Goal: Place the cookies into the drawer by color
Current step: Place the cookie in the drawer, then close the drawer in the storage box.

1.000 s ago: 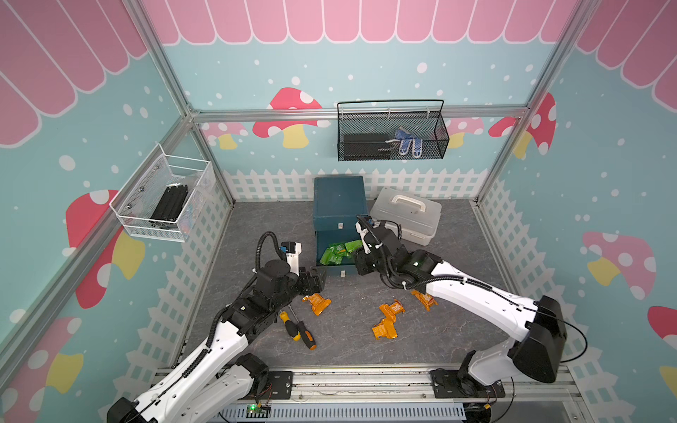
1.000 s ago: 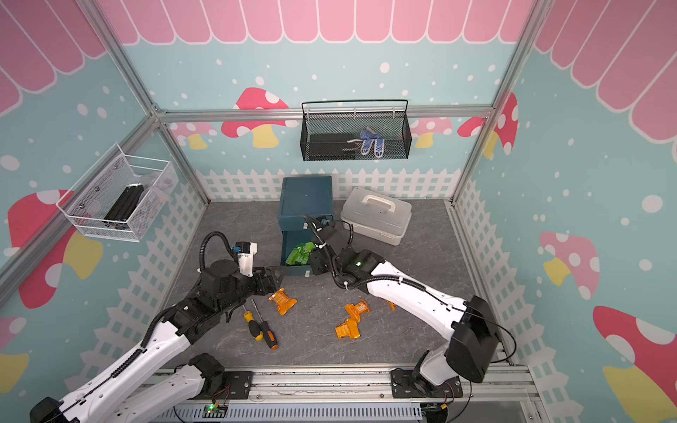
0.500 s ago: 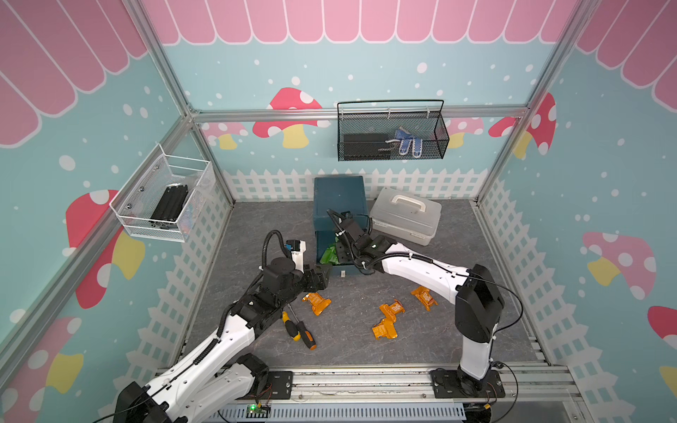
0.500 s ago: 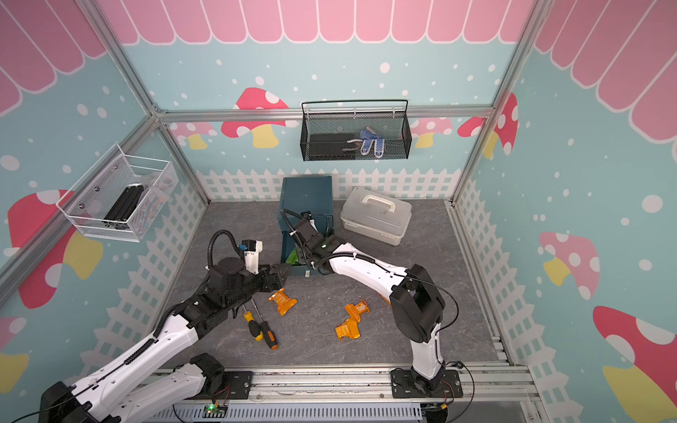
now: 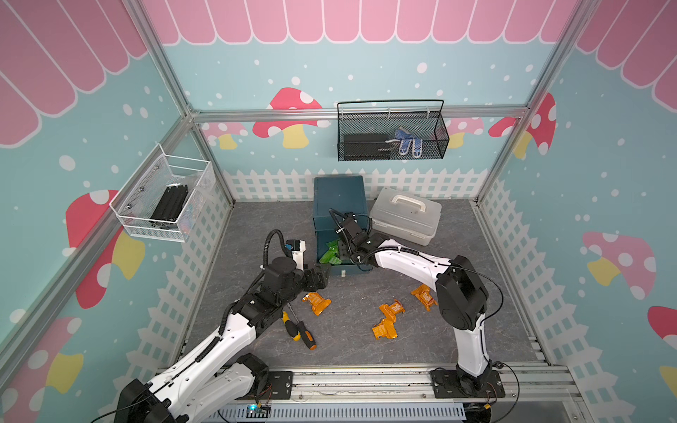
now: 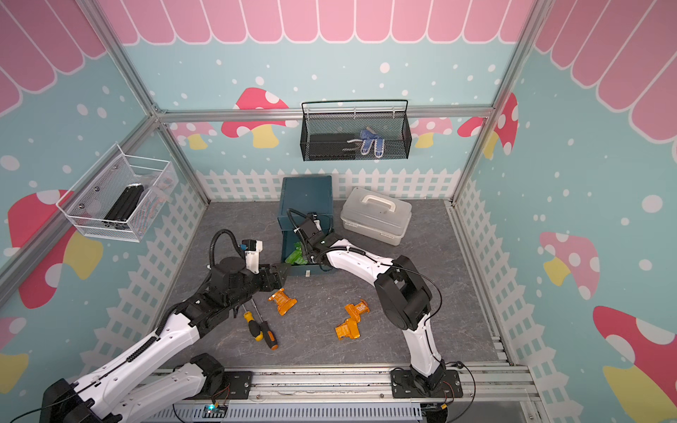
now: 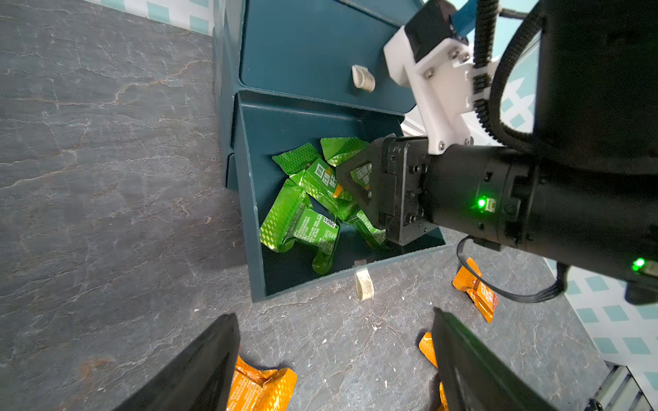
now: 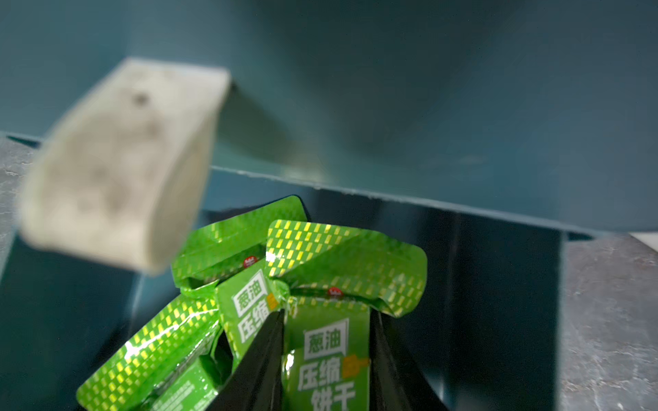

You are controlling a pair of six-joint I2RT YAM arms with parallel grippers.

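In both top views the left end effector (image 5: 323, 273) sits left of centre, jaws wide open and empty. It has crept a little closer to the near left corner of the open drawer (image 5: 348, 271) since a second ago. An orange cookie (image 5: 317, 302) lies on the desk (image 5: 249, 219) just below it, beside two screwdrivers (image 5: 298, 329).

At centre, the bottom drawer of the blue cabinet (image 5: 339, 197) stands pulled out, with a heap of green cookies (image 7: 299, 224) inside.

The bigger change is to the right of that. The right arm (image 5: 403, 260) has folded its elbow in toward the middle, and the right end effector (image 8: 326, 316) has gone from the drawer's rim to low over that heap. Its fingers are starting to open around a green cookie (image 8: 327, 373), not yet let go. This green one is therefore where its colour belongs, and I judge only the release remains.

Further right, three more orange cookies (image 5: 392, 309) lie loose on the desk. They are still to be sorted, presumably into another drawer, and the one above is shut for now.
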